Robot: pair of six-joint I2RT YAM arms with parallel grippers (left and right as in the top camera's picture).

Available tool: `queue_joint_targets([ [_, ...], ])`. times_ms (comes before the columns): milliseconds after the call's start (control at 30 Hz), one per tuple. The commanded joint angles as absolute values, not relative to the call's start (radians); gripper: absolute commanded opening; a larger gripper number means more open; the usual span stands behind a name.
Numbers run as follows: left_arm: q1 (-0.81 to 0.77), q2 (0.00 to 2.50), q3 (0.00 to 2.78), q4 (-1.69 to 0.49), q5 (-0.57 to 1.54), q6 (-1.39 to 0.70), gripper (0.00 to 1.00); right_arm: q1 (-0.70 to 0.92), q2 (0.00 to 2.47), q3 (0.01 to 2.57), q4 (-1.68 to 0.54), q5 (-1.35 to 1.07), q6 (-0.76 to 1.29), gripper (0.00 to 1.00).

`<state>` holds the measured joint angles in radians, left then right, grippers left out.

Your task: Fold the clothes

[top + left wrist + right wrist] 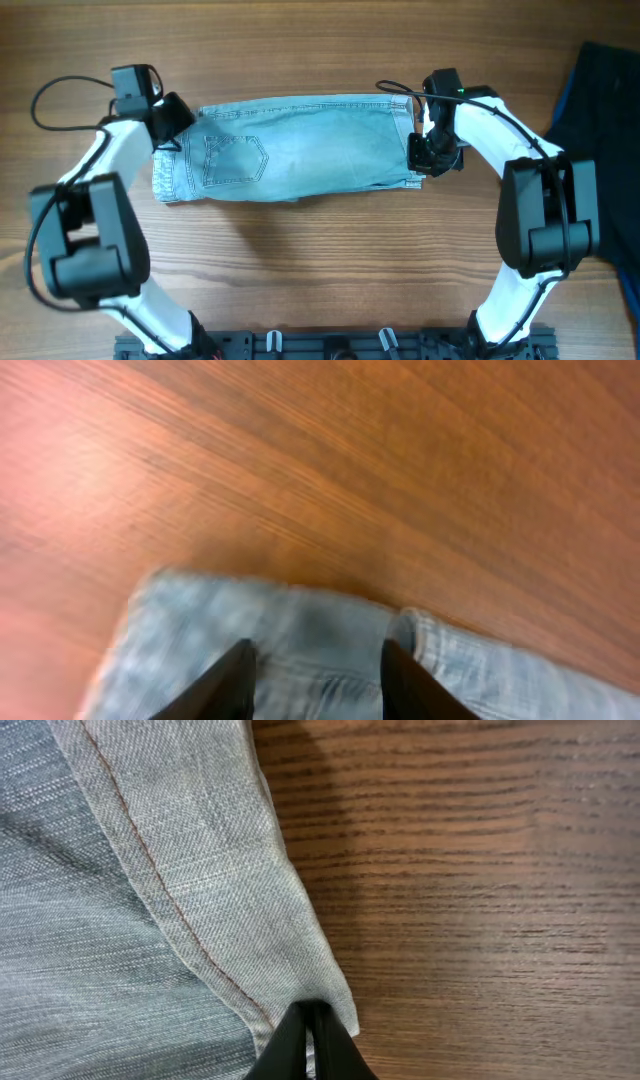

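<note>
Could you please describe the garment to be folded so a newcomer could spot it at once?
On the wooden table, look at the middle. The denim shorts lie flat there, the left claw at one end and the right claw at the other. They are light, faded blue with a stitched pocket, unlike the dark cloth at the right edge.

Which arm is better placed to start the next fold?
Right, probably. The right gripper is shut but empty, just over the shorts at a hem corner, close enough to take hold of it; the left gripper hangs open over the other end, gripping nothing.
</note>
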<state>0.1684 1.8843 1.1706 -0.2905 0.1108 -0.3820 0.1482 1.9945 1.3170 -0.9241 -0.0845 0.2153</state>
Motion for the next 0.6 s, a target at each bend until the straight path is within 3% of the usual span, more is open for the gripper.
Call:
queue_joint_targets([
  [0, 0.174, 1.67, 1.223, -0.394, 0.183, -0.367, 0.43, 0.137, 1.874, 1.343, -0.917, -0.166, 0.131, 0.04],
  [167, 0.084, 1.536, 1.222, -0.691, 0.24, -0.381, 0.4, 0.137, 1.697, 1.343, -0.848, -0.382, 0.13, 0.04],
  [233, 0.03, 1.549, 1.19, -0.777, 0.243, -0.394, 0.33, 0.14, 1.692, 1.341, -0.798, -0.5, 0.122, 0.04],
  [433, -0.037, 1.602, 0.962, -0.696, 0.218, -0.461, 0.23, 0.256, 1.81, 1.314, -0.633, -0.629, 0.141, 0.04],
  [567, -0.037, 1.626, 0.822, -0.627, 0.109, -0.488, 0.21, 0.389, 1.958, 1.314, -0.483, -0.629, 0.292, 0.04],
])
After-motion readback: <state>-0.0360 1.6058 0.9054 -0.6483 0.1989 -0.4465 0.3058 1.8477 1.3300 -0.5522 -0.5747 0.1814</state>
